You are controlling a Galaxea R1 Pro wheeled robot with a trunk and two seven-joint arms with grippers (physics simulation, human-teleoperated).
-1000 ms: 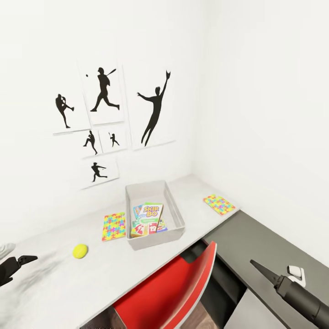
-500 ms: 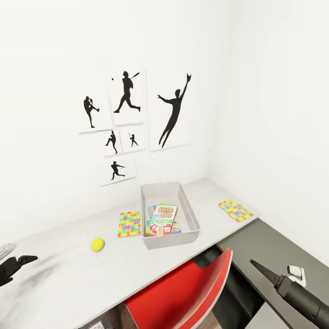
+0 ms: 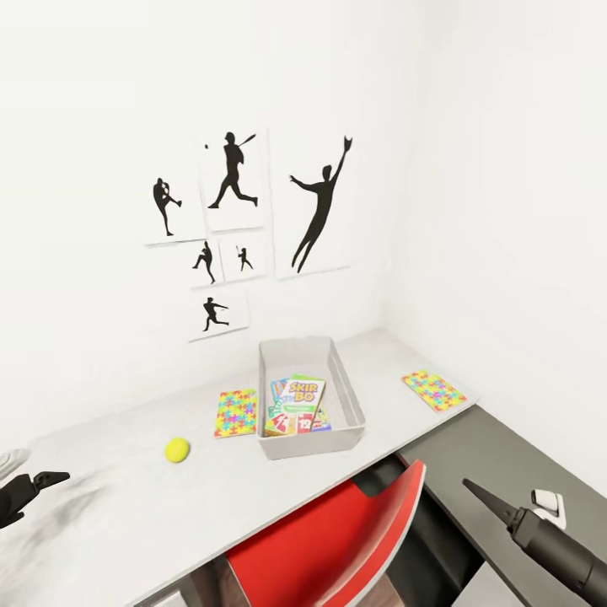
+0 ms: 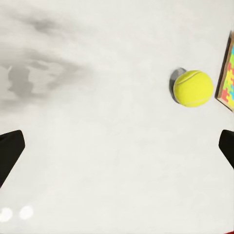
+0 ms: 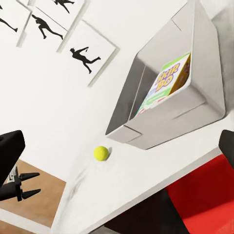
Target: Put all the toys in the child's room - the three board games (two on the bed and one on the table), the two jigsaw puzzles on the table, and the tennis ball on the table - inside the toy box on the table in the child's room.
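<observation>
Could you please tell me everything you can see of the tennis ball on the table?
The tennis ball is a bright yellow-green sphere with a faint pale seam curving across it, fuzzy-looking in the left wrist view. It rests alone on the pale speckled table, casting a small shadow. Nothing grips or touches it. It lies beside a multicolour jigsaw puzzle, apart from it, and further from the grey toy box.

Head view looks down across the table (image 3: 126, 506); both wrist views, nearer, share the tennis ball (image 4: 193, 88).
</observation>
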